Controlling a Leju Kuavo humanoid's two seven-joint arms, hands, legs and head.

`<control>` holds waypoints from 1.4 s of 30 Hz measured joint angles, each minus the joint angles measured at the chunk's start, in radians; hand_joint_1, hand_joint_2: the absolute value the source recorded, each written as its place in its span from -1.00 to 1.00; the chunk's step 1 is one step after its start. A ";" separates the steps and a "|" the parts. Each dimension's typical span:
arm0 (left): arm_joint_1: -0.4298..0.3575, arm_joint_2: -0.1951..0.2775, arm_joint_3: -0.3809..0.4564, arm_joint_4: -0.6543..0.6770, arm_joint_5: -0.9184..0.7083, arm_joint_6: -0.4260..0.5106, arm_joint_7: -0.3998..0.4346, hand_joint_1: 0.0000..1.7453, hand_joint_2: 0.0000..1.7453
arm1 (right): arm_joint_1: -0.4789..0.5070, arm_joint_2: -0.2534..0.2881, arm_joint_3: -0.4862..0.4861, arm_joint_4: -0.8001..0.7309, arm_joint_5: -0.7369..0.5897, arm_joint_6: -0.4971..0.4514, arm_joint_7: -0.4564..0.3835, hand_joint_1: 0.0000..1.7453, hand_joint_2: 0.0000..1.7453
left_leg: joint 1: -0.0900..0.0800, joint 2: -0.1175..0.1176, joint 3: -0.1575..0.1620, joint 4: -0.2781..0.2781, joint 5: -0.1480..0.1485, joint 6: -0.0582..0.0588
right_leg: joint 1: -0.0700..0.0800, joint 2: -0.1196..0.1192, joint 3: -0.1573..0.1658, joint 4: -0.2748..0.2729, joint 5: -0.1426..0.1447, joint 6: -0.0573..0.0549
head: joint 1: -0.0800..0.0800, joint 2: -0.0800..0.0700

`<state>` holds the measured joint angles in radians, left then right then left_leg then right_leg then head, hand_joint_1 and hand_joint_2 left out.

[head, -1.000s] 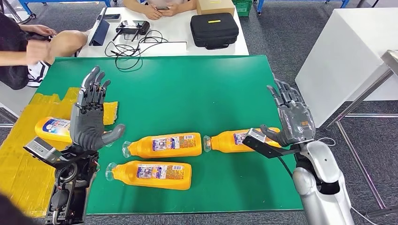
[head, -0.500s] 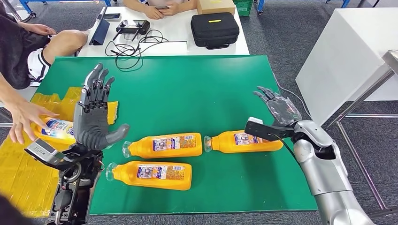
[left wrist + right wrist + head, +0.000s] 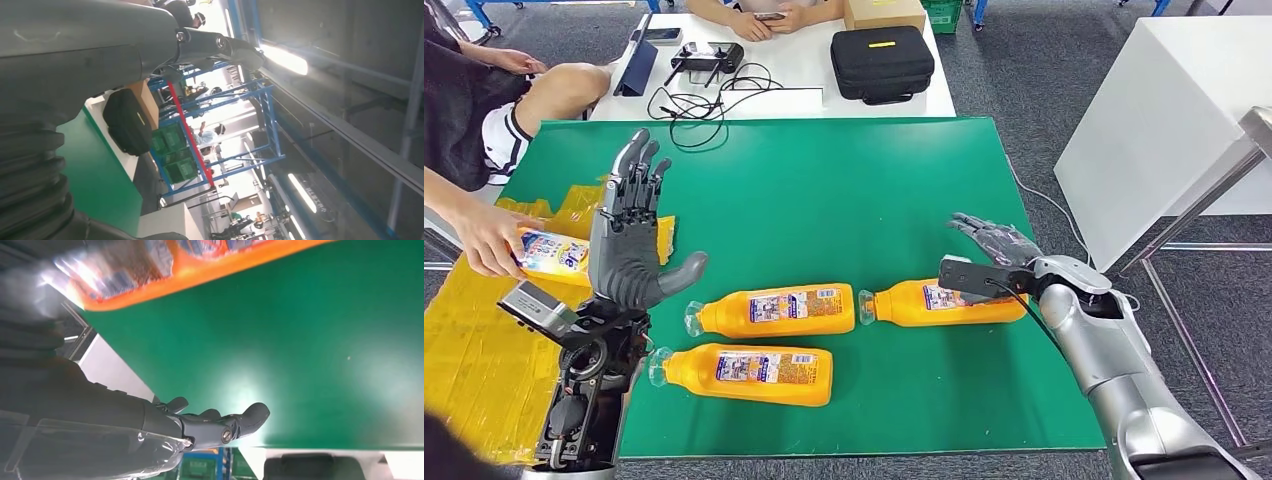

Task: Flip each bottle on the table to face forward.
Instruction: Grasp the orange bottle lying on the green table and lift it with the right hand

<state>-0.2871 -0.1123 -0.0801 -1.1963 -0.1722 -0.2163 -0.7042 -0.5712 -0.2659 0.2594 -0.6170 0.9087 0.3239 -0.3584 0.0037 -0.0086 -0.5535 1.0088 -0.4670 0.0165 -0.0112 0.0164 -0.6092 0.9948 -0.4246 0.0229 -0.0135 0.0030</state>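
orange bottle (image 3: 944, 300) lying beside right hand (image 3: 996, 243), seemingly untouched, fingers spread.

silver arms end in dark grey left hand (image 3: 629, 250) and right hand (image 3: 996, 243), each wrist carrying a black camera block.

The green table (image 3: 844, 190) carries three orange bottles lying on their sides. Two lie end to end near the middle, one (image 3: 769, 309) left of the other (image 3: 939, 301). A third (image 3: 744, 372) lies nearer the front edge.
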 joint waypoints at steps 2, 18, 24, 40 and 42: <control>-0.002 -0.001 0.000 0.013 0.000 0.005 0.000 -1.00 1.00 | 0.001 -0.001 0.007 0.007 -0.004 0.000 0.011 -1.00 1.00 | 0.000 0.000 0.000 0.000 0.000 0.000 | 0.000 0.000 0.000 0.000 0.000 0.000 | 0.000 0.000; -0.015 -0.001 0.000 0.080 0.015 0.018 0.000 -1.00 1.00 | 0.014 -0.019 0.067 0.058 -0.003 0.029 0.029 -1.00 1.00 | 0.000 0.000 0.000 0.000 0.000 0.000 | 0.000 0.000 0.000 0.000 0.000 0.000 | 0.000 0.000; -0.019 -0.001 0.000 0.093 0.016 0.022 0.000 -1.00 1.00 | 0.013 -0.008 0.084 0.103 -0.003 0.012 0.050 -1.00 1.00 | 0.000 0.000 0.000 0.000 0.000 0.000 | 0.000 0.000 0.000 0.000 0.000 0.000 | 0.000 0.000; -0.020 -0.001 0.001 0.102 0.018 0.035 0.000 -1.00 1.00 | 0.004 0.018 0.112 0.158 0.024 -0.036 0.130 1.00 1.00 | 0.000 0.000 0.000 0.000 0.000 0.000 | 0.000 0.000 0.000 0.000 0.000 0.000 | 0.000 0.000; -0.020 -0.001 0.002 0.103 0.018 0.035 0.000 -1.00 1.00 | 0.001 0.024 0.118 0.168 0.030 -0.043 0.142 1.00 1.00 | 0.000 0.000 0.000 0.000 0.000 0.000 | 0.000 0.000 0.001 0.000 0.000 0.000 | 0.000 0.000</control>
<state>-0.3074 -0.1137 -0.0785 -1.0934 -0.1545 -0.1816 -0.7044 -0.5704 -0.2422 0.3772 -0.4486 0.9385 0.2813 -0.2163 0.0036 -0.0088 -0.5532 1.0088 -0.4669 0.0165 -0.0112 0.0161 -0.6086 0.9948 -0.4246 0.0229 -0.0133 0.0031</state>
